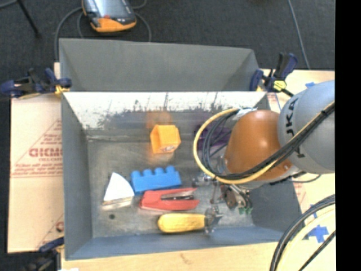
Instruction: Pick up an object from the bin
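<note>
I see a grey bin [76,168] holding an orange cube [164,138], a blue brick [156,180], a white wedge [118,187], a red flat piece [169,200] and a yellow oblong [180,223].

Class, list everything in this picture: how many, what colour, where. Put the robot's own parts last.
bin: one, grey, centre
block: one, orange, back of bin floor
toy brick: one, blue, mid floor
wedge: one, white, left of toy brick
flat piece: one, red, before toy brick
tool handle: one, yellow, by front wall
handset: one, orange and grey, behind bin
arm: one, grey with orange cover, from right
metal part: one, dark, at tool handle's right end
</note>
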Robot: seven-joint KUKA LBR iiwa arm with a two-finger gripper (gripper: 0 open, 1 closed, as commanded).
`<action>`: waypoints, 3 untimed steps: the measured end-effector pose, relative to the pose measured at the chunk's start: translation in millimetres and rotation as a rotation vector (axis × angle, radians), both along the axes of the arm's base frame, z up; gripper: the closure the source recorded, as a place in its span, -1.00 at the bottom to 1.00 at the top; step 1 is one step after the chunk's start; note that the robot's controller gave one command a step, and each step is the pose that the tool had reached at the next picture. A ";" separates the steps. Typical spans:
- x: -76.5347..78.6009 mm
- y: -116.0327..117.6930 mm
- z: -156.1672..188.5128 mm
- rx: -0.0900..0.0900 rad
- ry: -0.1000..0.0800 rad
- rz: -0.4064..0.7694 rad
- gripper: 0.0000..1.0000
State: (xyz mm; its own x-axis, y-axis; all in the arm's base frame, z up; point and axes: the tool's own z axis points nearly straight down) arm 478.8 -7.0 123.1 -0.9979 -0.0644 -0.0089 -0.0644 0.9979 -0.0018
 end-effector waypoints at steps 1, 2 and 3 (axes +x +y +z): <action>15.1 52.9 -38.8 0.003 -0.049 -0.069 1.00; 15.1 52.9 -38.8 0.003 -0.049 -0.069 1.00; 11.7 51.3 -11.4 0.000 0.005 -0.069 1.00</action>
State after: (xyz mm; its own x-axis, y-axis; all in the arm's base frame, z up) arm 490.5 44.3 111.8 -1.0000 0.0048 -0.0039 0.0048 1.0000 -0.0016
